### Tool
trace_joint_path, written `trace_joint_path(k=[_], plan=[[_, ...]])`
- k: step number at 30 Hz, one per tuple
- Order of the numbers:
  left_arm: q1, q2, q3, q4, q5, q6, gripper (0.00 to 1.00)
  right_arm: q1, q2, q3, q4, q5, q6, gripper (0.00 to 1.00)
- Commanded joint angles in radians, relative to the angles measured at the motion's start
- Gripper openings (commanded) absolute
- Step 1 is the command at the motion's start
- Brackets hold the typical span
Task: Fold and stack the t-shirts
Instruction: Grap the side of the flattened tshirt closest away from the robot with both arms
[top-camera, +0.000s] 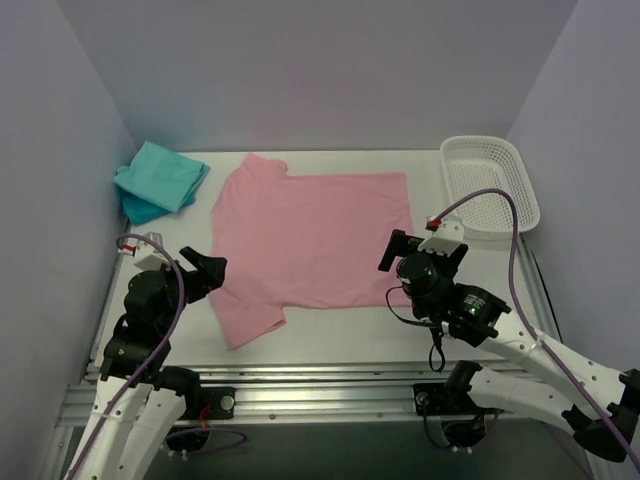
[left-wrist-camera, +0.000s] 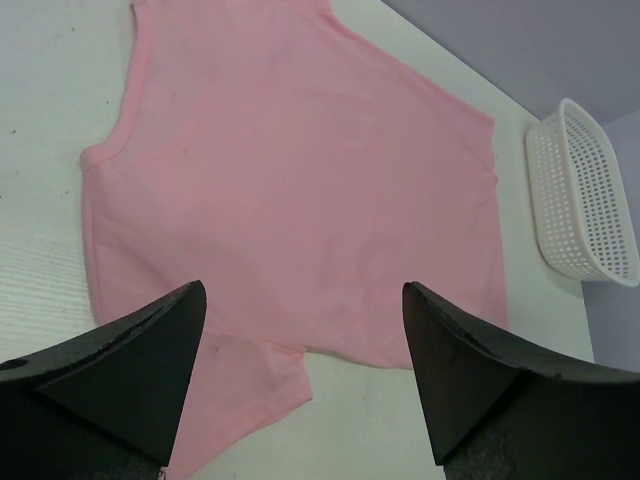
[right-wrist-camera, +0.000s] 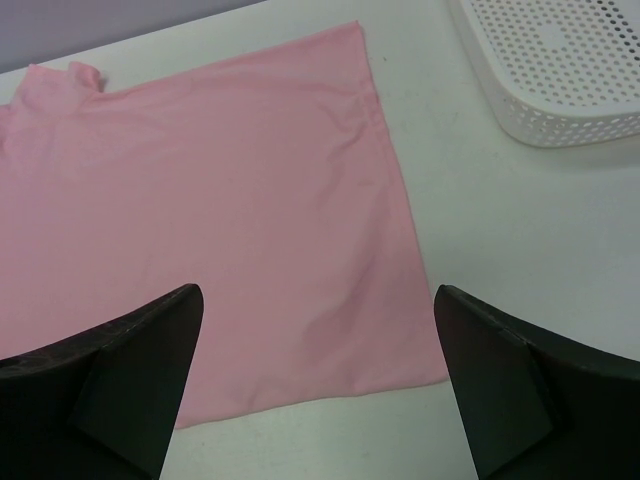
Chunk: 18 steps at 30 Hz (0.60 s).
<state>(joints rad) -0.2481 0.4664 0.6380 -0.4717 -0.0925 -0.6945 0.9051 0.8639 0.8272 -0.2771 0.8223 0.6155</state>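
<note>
- We see the pink t-shirt (top-camera: 310, 240) lying spread out flat in the middle of the bench (top-camera: 340, 330), its hem toward the right and its neck end toward the left.
- One short sleeve sticks out at the shirt's near left corner. The cloth is mostly smooth, with a few shallow wrinkles.
- At the far left corner we find a folded teal t-shirt (top-camera: 162, 175). It rests on a blue t-shirt (top-camera: 140, 210), of which only an edge shows beneath it. This small pile sits near the pink shirt but does not touch it.
- A white mesh basket (top-camera: 490, 185) stands at the far right corner, apart from the pink shirt's hem.
- The left fingers (top-camera: 207, 266) are spread wide with nothing between them. They are poised at the shirt's near left edge, close to the sleeve; from the left wrist view (left-wrist-camera: 130, 370) we look between them along the pink cloth.
- The right fingers (top-camera: 396, 250) are likewise spread wide and empty. They stand at the shirt's near right corner, and the right wrist view (right-wrist-camera: 120, 380) shows the hem corner and bare bench between them.
- Neither pair touches the cloth.
</note>
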Motion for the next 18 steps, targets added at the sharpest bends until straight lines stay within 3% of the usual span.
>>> trace_joint_path(k=[1, 9, 13, 18], plan=[[-0.002, 0.006, -0.008, 0.048, 0.013, 0.016, 0.88, 0.006, 0.029, 0.001, 0.039, 0.101, -0.003, 0.97], [-0.003, 0.035, -0.028, 0.051, -0.006, 0.009, 0.88, 0.008, 0.093, 0.024, 0.004, 0.103, 0.056, 0.98], [-0.011, 0.069, 0.014, -0.079, -0.172, -0.043, 0.86, -0.018, 0.135, 0.033, -0.092, 0.097, 0.22, 1.0], [-0.089, 0.239, -0.001, -0.15, -0.239, -0.151, 0.88, -0.133, 0.243, -0.003, -0.068, -0.055, 0.257, 1.0]])
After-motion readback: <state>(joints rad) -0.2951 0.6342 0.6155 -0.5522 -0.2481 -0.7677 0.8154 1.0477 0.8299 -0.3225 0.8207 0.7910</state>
